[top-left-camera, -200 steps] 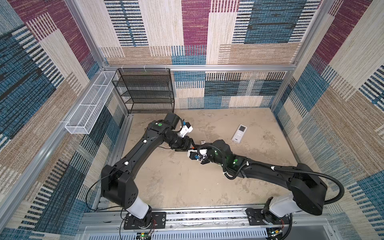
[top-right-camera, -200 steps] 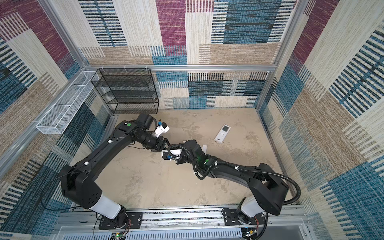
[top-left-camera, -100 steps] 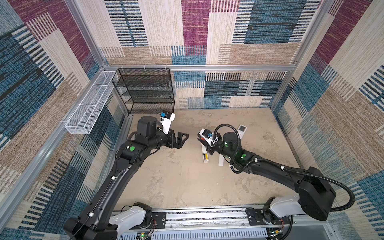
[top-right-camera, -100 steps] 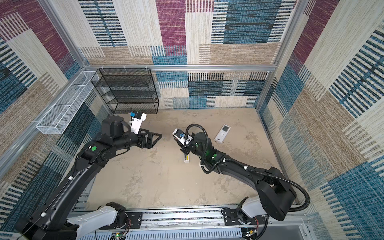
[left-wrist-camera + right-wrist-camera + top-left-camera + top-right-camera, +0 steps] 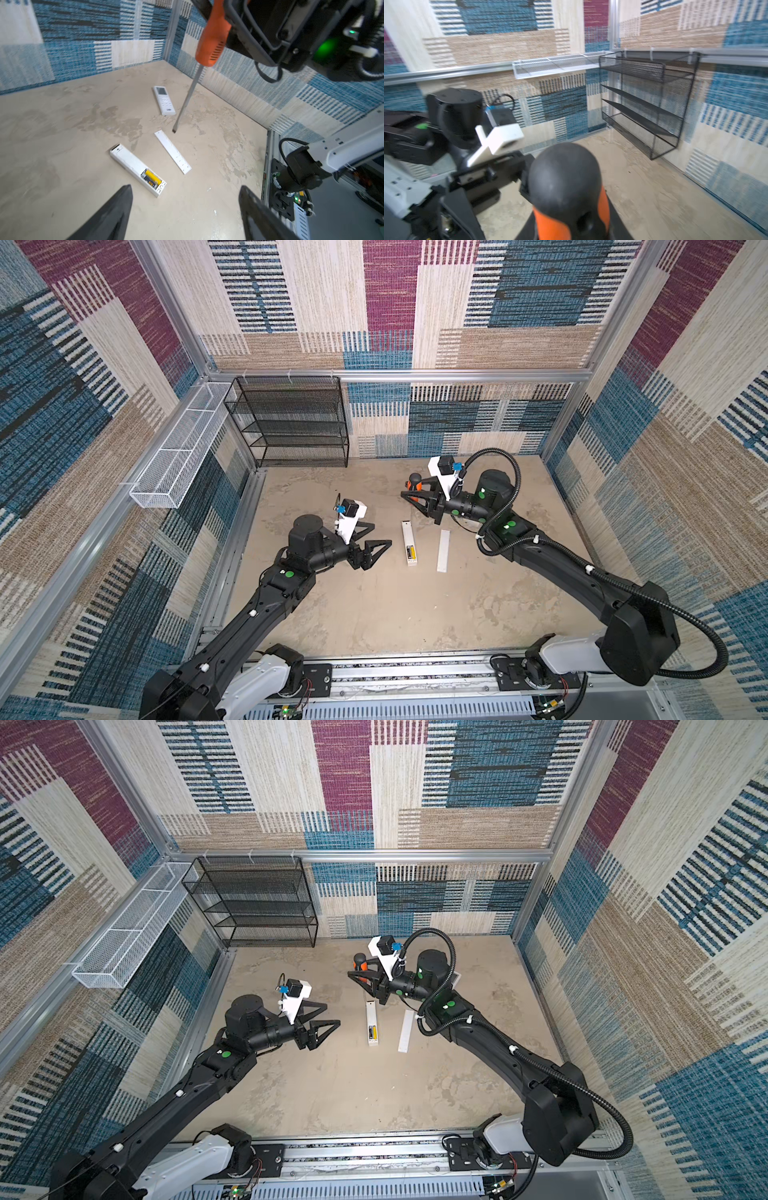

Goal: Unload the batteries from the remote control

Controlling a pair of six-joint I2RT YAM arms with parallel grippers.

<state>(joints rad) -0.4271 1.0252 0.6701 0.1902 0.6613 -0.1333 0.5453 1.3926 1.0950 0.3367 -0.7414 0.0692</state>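
Observation:
The white remote control lies back-up on the floor, its compartment open. The batteries sit inside it, one yellow with a darker one beside it. Its white cover lies alongside. My left gripper is open and empty, just left of the remote. My right gripper is shut on an orange-and-black screwdriver. It hangs tip down over the floor behind the remote.
A second white remote lies face-up farther back, behind the right arm. A black mesh shelf stands against the back wall. A white wire basket hangs on the left wall. A metal rail runs along the front.
Both grippers were together over the remote at mid-floor. The left one has risen a little and the right one has lifted away with the screwdriver, leaving remote and cover on the floor.

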